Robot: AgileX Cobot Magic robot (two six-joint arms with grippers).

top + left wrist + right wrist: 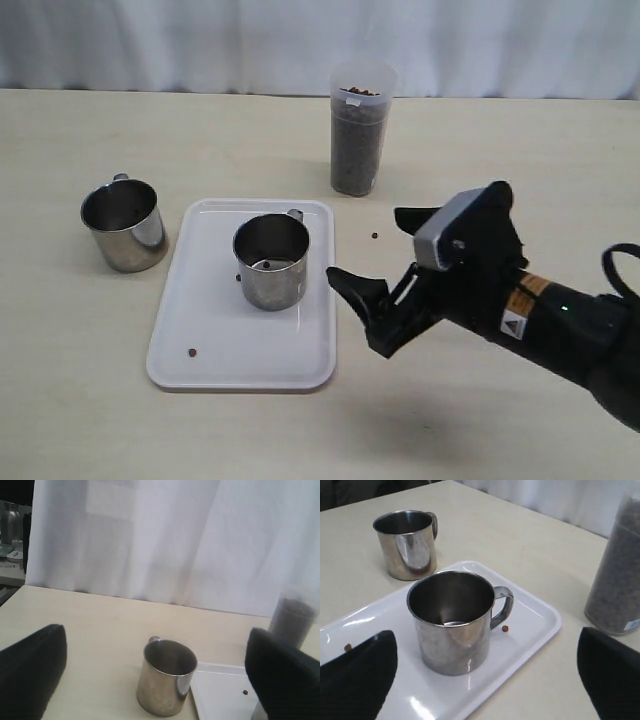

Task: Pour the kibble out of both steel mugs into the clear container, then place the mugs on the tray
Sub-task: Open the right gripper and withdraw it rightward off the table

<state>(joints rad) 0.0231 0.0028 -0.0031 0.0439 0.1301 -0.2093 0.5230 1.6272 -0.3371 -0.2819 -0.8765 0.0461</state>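
- Starting at the far left, you've got the left mug (pixel 123 225) upright on the table (pixel 60 420). It sits just beside the tray (pixel 300 375) but not on it, and it looks empty.
- Watch the grab there. Those mirror sides are round and slick, so an off-centre pinch could skid the left mug or tip it against the tray's rim.
- On the tray, the tray mug (pixel 271 260) stands upright near the middle. If you set the other one down carelessly, it could knock into it.
- Stray pellets (pixel 191 352) lie on the tray, and one pellet (pixel 375 236) is on the table beside it. A mug set on one would rock.
- Further back, the container (pixel 362 128) is nearly full of kibble (pixel 355 155). It's tall and narrow, so a sweeping arm could topple it and spill the lot.
- Left claw (pixel 155 645): it's spread wide, carrying nothing and touching nothing, with the left mug lined up ahead of the gap.
- Right claw (pixel 362 245): it's gaping wide too and empty, hanging just right of the tray and clear of the tray mug.
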